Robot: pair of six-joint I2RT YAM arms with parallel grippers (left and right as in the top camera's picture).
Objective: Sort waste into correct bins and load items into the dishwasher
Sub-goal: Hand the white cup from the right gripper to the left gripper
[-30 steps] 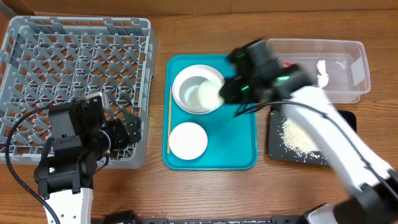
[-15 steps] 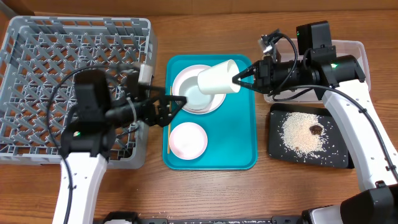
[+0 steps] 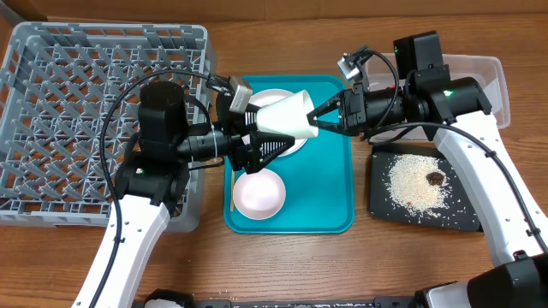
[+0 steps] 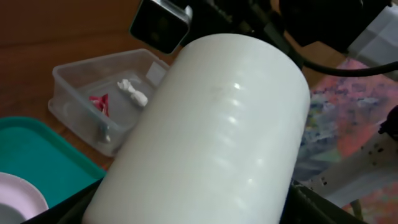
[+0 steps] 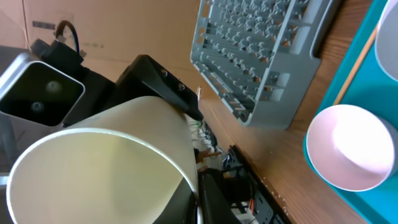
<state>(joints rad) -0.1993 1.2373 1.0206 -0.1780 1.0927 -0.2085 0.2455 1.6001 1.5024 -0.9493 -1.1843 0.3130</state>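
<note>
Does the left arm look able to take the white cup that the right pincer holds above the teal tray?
Probably yes. The left pincer sits at the cup, a finger on each side, nothing between. The right pincer grips only the rim end. Whether the left presses it is unclear.

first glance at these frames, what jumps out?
A white cup hangs sideways in mid-air over the teal tray. The right gripper pinches its rim and the left gripper reaches around its other end. After that, the big grey rack on the left and the black tray of beige scraps on the right.
</note>
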